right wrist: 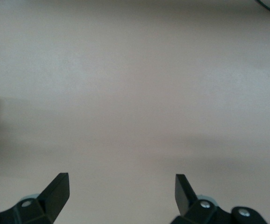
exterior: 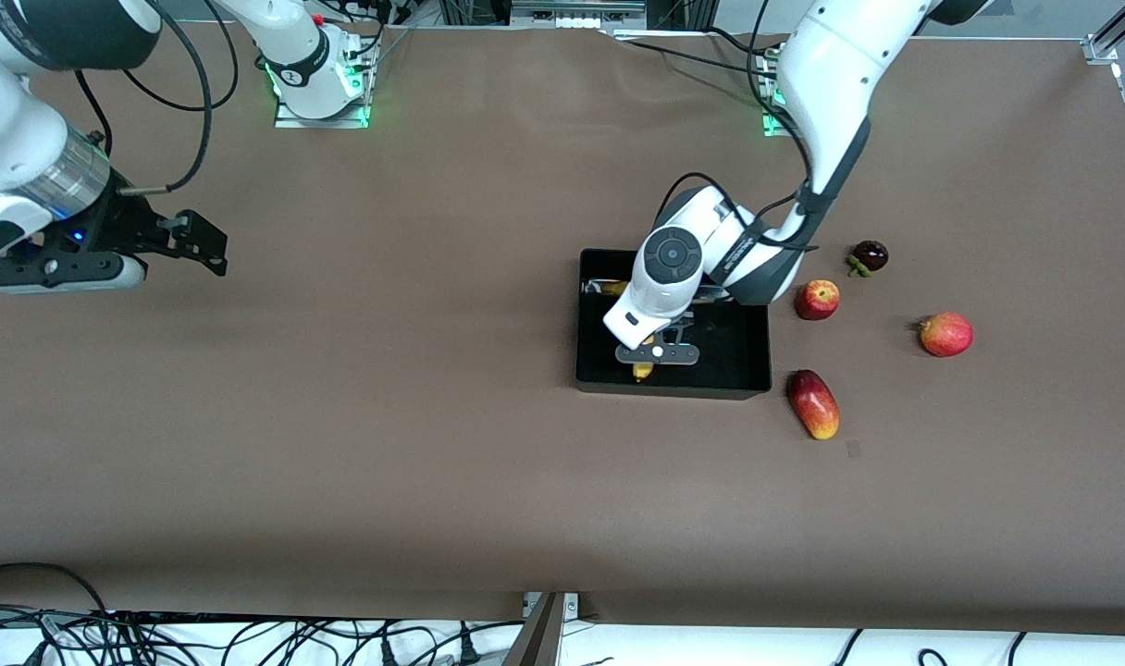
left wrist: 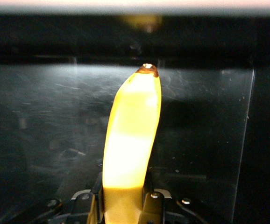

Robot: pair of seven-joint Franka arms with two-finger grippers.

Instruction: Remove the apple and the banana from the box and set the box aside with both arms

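The left gripper is seen lowered inside the black box, its fingers pinched on the banana, whose yellow body rises between them toward its brown tip against the glossy box floor. In the front view only the banana's two ends are shown, one at the gripper's 6 o'clock and one at its 11 o'clock, the rest being hidden by the arm. A small red apple is set on the table just beside the box at the box's 3 o'clock, apart from it. At the apple's 1 o'clock a dark purple fruit is found; at its 4 o'clock, well apart, a second red round fruit; at its 6 o'clock an oblong red-yellow fruit. The right gripper is held waiting over bare brown table toward the right arm's end, its fingers spread wide with nothing between them.
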